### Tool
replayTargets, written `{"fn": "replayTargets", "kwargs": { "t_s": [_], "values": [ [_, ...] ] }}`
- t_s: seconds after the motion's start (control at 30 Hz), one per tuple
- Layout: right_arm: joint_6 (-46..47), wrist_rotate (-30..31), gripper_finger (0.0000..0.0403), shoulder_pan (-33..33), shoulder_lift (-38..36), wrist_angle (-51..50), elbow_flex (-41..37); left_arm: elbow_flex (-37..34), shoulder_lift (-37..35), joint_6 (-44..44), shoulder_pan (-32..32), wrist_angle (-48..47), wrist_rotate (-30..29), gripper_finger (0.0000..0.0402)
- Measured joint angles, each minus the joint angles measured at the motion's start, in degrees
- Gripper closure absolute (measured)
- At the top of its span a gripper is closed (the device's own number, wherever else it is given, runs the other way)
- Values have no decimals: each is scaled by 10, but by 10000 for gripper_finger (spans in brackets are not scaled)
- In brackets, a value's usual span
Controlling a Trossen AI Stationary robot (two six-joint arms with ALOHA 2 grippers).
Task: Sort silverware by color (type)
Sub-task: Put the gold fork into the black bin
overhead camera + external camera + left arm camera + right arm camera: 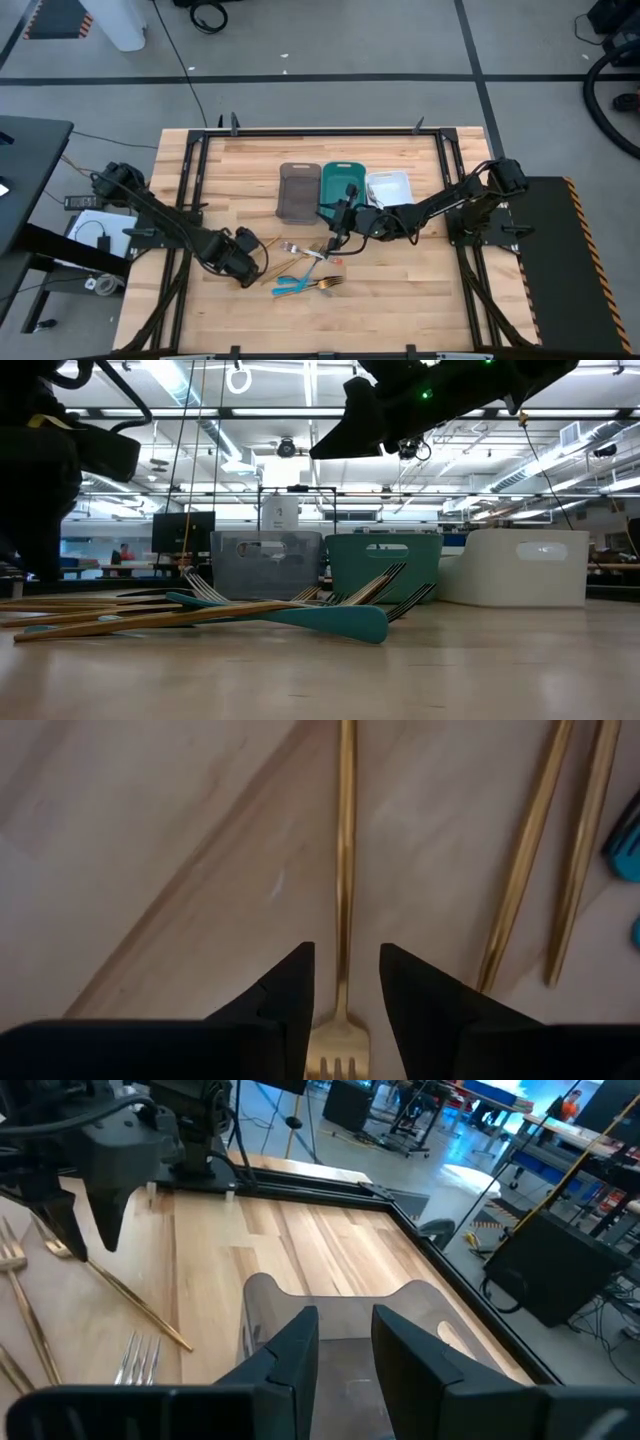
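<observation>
So the left hand point(342, 982) sits low with its fingers slightly parted either side of a gold fork point(345, 870) lying on the surface just beside the silverware pile point(305, 272), probably lining up a grab.

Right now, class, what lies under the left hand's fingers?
A gold fork lies on the wooden table between the left hand's fingers; its tines are mostly hidden.
</observation>
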Motion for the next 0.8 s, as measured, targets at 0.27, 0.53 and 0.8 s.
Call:
{"fn": "replayTargets", "kwargs": {
  "t_s": [0.27, 0.53, 0.8],
  "values": [
    [0, 0, 299, 0, 0, 0, 0, 0, 0, -19, -33, 2, -43, 278],
    [0, -2, 299, 0, 0, -1, 0, -1, 22, -39, -57, -6, -55, 278],
    [0, -3, 299, 0, 0, -1, 0, -1, 54, -43, -68, 1, -47, 278]
  ]
}}
